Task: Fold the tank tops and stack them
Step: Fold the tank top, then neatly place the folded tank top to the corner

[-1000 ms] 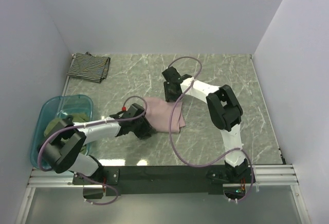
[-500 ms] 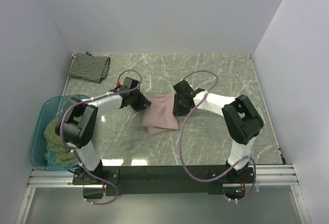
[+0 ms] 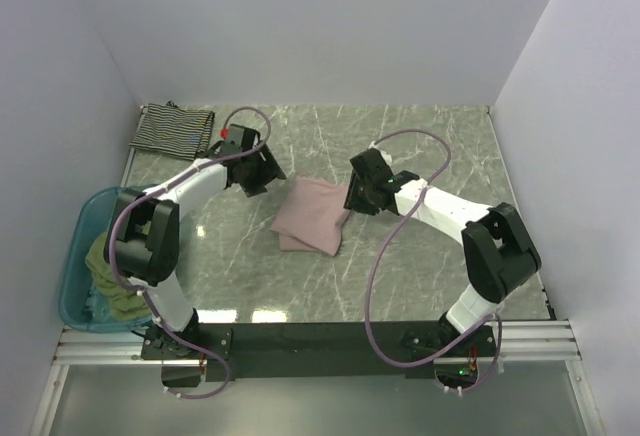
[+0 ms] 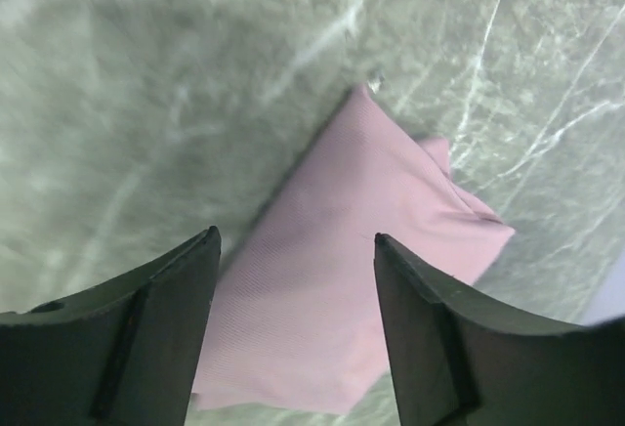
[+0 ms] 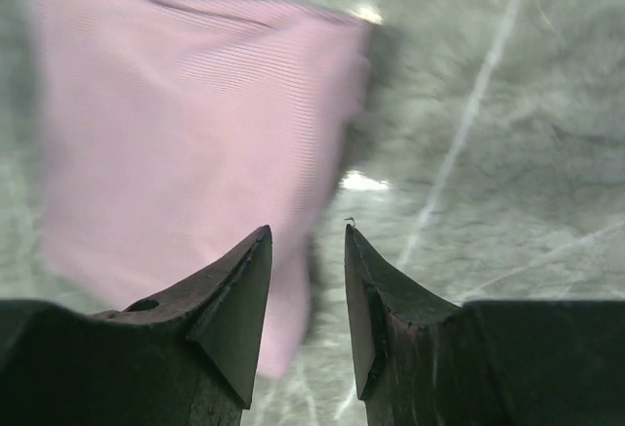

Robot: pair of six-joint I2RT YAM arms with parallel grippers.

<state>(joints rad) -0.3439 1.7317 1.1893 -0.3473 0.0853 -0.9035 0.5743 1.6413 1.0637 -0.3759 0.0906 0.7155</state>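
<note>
Item: my left arm [image 3: 195, 184]. Base at the near edge of the table [image 3: 430, 146], left side. Dark elbow raised near the left edge; white forearm stretched in toward the middle.

Item: my left gripper [image 3: 262, 176]. Wrist tipped down, tips facing the table's middle. Fingers [image 4: 146, 338] spread wide, nothing clasped between them.

Item: my right arm [image 3: 445, 211]. Base at the near edge, right side. Dark elbow bent out toward the right edge; white forearm angled back to the middle.

Item: my right gripper [image 3: 360, 196]. Low over the table's centre, pointing left. Fingers [image 5: 234, 309] parted by a narrow gap, nothing pinched in it.
</note>
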